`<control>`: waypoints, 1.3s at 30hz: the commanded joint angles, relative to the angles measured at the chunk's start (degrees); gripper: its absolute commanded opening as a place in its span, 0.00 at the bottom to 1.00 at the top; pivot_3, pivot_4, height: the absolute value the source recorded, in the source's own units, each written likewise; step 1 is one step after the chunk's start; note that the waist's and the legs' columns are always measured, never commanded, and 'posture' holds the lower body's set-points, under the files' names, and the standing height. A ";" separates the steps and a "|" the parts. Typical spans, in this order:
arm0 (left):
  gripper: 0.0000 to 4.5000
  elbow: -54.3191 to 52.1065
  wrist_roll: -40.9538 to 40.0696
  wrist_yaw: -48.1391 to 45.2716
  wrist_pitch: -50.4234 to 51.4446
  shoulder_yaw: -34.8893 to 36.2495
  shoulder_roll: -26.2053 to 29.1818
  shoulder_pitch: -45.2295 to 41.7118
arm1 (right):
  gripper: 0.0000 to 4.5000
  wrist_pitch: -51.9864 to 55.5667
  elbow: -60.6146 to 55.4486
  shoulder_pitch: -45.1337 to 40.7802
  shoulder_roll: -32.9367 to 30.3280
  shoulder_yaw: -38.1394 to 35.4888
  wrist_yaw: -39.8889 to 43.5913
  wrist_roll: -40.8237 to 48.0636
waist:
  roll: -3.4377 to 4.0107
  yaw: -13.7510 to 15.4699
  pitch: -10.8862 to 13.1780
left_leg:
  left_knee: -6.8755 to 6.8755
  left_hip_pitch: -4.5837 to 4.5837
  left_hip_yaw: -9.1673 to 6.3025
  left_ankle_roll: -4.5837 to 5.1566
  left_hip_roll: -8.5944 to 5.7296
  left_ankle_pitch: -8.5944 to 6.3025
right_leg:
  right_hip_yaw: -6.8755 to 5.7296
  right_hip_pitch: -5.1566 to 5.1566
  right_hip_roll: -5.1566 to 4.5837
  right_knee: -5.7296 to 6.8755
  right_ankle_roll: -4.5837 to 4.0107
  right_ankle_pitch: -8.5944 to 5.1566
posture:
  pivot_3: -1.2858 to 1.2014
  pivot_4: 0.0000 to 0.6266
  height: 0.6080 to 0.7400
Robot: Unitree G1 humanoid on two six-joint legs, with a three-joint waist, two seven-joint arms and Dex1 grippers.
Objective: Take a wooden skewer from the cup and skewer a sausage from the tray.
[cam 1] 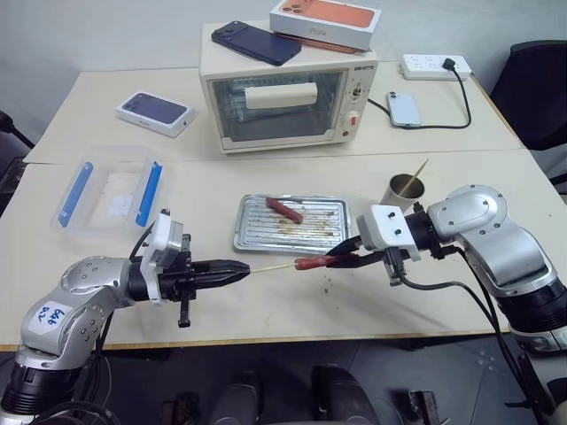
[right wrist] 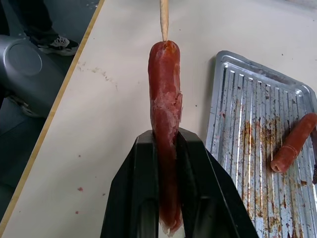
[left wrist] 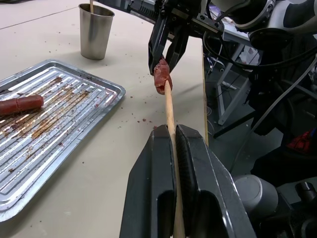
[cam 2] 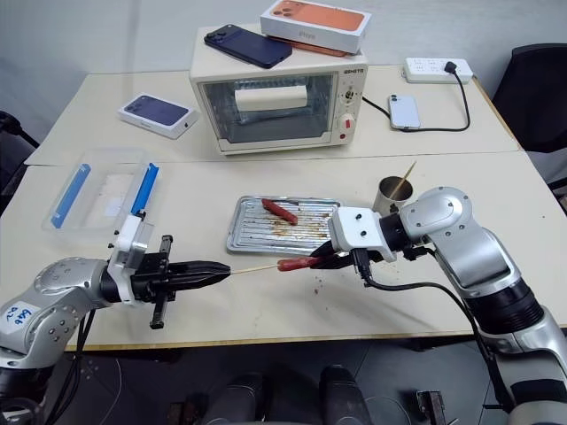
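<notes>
My left gripper (cam 1: 241, 271) is shut on a wooden skewer (cam 1: 273, 266) that points level toward the right. The stick's tip is pushed into the end of a reddish-brown sausage (cam 1: 312, 262), which my right gripper (cam 1: 341, 258) holds shut between its fingers, in front of the tray (cam 1: 332, 232). In the right wrist view the skewer (right wrist: 163, 19) enters the sausage (right wrist: 165, 111) at its far end. A second sausage (cam 1: 284, 210) lies on the tray's ribbed floor. The steel cup (cam 1: 404, 191) stands right of the tray with one skewer in it.
A clear plastic box with blue clips (cam 1: 108, 189) sits at the left. Behind the tray stands a cream toaster oven (cam 1: 288, 96) with a phone and a box on top. Another phone box (cam 1: 156, 112), a phone (cam 1: 404, 108) and a power strip (cam 1: 436, 66) lie further back.
</notes>
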 commanded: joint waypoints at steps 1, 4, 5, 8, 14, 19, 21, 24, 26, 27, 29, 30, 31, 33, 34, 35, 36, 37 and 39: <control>0.00 0.36 0.57 -0.99 -0.91 1.35 1.08 0.97 | 0.09 -0.66 -1.29 -0.44 -0.01 -1.19 0.17 0.57 | 0.00 -0.01 0.00 | 0.00 0.00 0.00 0.00 0.00 0.00 | 0.00 0.00 0.00 0.00 0.00 0.00 | 0.52 0.24 1.00; 0.00 0.56 0.67 -1.23 -1.00 1.52 1.21 1.07 | 0.09 -0.74 -1.19 -0.26 -0.21 -1.29 0.23 0.53 | 0.00 0.03 0.00 | 0.00 0.00 0.00 0.00 0.00 0.00 | 0.00 0.00 0.00 0.00 0.00 0.00 | 0.52 0.24 1.00; 0.00 0.57 0.68 -1.23 -0.93 1.51 1.19 0.95 | 0.09 -0.76 -1.15 -0.21 -0.27 -1.32 0.26 0.54 | 0.00 0.05 0.00 | 0.00 0.00 0.00 0.00 0.00 0.00 | 0.00 0.00 0.00 0.00 0.00 0.00 | 0.52 0.24 1.00; 0.00 0.54 0.65 -0.99 -0.78 1.11 0.81 0.32 | 0.09 -0.68 -1.10 -0.21 -0.33 -1.29 0.27 0.50 | 0.00 0.07 0.00 | 0.01 0.00 0.00 0.00 0.00 0.00 | 0.00 0.00 0.00 0.00 0.00 0.00 | 0.52 0.24 1.00; 0.00 -0.07 0.13 -0.76 -0.46 0.50 0.01 -0.16 | 0.09 -0.34 -1.12 -0.23 -0.28 -1.12 0.24 0.47 | 0.00 0.02 0.00 | 0.01 0.00 0.00 0.00 0.00 0.00 | 0.00 0.00 0.00 0.02 0.00 0.00 | 0.52 0.24 1.00; 0.00 0.08 0.35 -0.80 -0.57 0.46 -0.08 -0.20 | 0.09 -0.39 -0.92 -0.32 -0.12 -1.01 0.13 0.32 | 0.00 0.03 0.00 | 0.01 0.00 0.00 0.00 0.00 0.00 | 0.00 0.00 0.00 0.02 0.00 0.00 | 0.52 0.24 1.00; 0.00 0.18 0.42 -0.81 -0.58 0.39 -0.10 -0.26 | 0.09 -0.29 -0.99 -0.46 0.13 -0.93 0.02 0.37 | 0.00 0.03 0.00 | 0.01 0.00 0.00 0.00 0.00 0.00 | 0.00 0.00 0.00 0.02 0.00 0.00 | 0.52 0.24 1.00; 0.00 0.28 0.52 -0.86 -0.68 0.02 -0.34 -0.44 | 0.09 -0.13 -1.21 -0.65 0.48 -0.72 -0.14 0.40 | 0.00 0.03 0.00 | 0.01 0.00 0.00 0.00 0.00 0.00 | 0.00 0.00 0.00 0.02 0.00 0.00 | 0.52 0.24 1.00; 0.00 0.27 0.49 -0.91 -0.68 -0.29 -0.59 -0.60 | 0.09 -0.01 -1.38 -0.67 0.63 -0.55 -0.17 0.39 | 0.00 0.03 0.00 | 0.01 0.00 0.00 0.00 0.00 0.00 | 0.00 0.00 0.00 0.02 0.00 0.00 | 0.52 0.24 1.00; 0.00 0.23 0.41 -0.94 -0.58 -0.39 -0.68 -0.68 | 0.09 0.07 -1.47 -0.67 0.69 -0.48 -0.18 0.41 | 0.00 0.04 0.00 | 0.01 0.00 0.00 0.00 0.00 0.00 | 0.00 0.00 0.00 0.02 0.00 0.00 | 0.52 0.24 1.00; 0.00 0.17 0.34 -1.04 -0.46 -0.47 -0.75 -0.76 | 0.09 0.19 -1.55 -0.66 0.77 -0.41 -0.13 0.45 | 0.00 0.03 0.00 | 0.01 0.00 0.00 0.00 0.00 0.00 | 0.00 0.00 0.00 0.02 0.00 0.00 | 0.52 0.24 1.00; 0.00 0.16 0.34 -1.06 -0.42 -0.47 -0.75 -0.78 | 0.09 0.18 -1.55 -0.66 0.77 -0.39 -0.09 0.43 | 0.00 0.02 0.00 | 0.01 0.00 0.00 0.00 0.00 0.00 | 0.00 0.00 0.00 0.02 0.00 0.00 | 0.52 0.24 1.00; 0.00 0.28 0.39 -1.12 -0.46 -0.48 -0.76 -0.83 | 0.09 0.13 -1.47 -0.70 0.80 -0.33 -0.06 0.35 | 0.00 0.03 0.00 | 0.01 0.00 0.00 0.00 0.00 0.00 | 0.00 0.00 0.00 0.03 0.00 0.00 | 0.52 0.24 1.00; 0.00 0.41 0.47 -1.23 -0.49 -0.52 -0.69 -0.84 | 0.09 0.08 -1.43 -0.74 0.84 -0.24 -0.03 0.25 | 0.00 0.03 0.00 | 0.02 0.00 0.00 0.00 0.00 0.00 | 0.00 0.00 0.00 0.03 0.00 0.00 | 0.52 0.24 1.00; 0.00 0.43 0.51 -1.26 -0.50 -0.54 -0.67 -0.83 | 0.09 0.04 -1.47 -0.75 0.84 -0.20 0.00 0.22 | 0.00 0.03 0.00 | 0.02 0.00 0.00 0.00 0.00 0.00 | 0.00 0.00 0.00 0.03 0.00 0.00 | 0.52 0.24 1.00; 0.00 0.49 0.56 -1.33 -0.54 -0.58 -0.65 -0.84 | 0.09 0.11 -1.53 -0.79 0.91 -0.17 -0.02 0.24 | 0.00 0.03 0.00 | 0.02 0.00 0.00 0.00 0.00 0.00 | 0.00 0.00 0.00 0.03 0.00 0.00 | 0.52 0.24 1.00; 0.00 0.54 0.63 -1.34 -0.59 -0.65 -0.69 -0.85 | 0.09 0.18 -1.66 -0.79 0.97 -0.15 -0.02 0.26 | 0.00 0.03 0.00 | 0.02 0.00 0.00 0.00 0.00 0.00 | 0.00 0.00 0.00 0.03 0.00 0.00 | 0.52 0.24 1.00; 0.00 0.56 0.73 -1.32 -0.64 -0.84 -0.81 -0.88 | 0.09 0.27 -1.83 -0.79 1.06 -0.12 -0.03 0.27 | 0.00 0.03 0.00 | 0.02 0.00 0.00 0.00 0.00 0.00 | 0.00 0.00 0.00 0.03 0.00 0.00 | 0.52 0.24 1.00; 0.00 0.57 0.82 -1.35 -0.75 -1.28 -1.05 -0.96 | 0.09 0.33 -2.14 -0.79 1.20 -0.01 0.07 0.17 | 0.00 0.03 0.00 | 0.02 0.00 0.00 0.00 0.00 0.00 | 0.00 0.00 0.00 0.03 0.00 0.00 | 0.52 0.24 1.00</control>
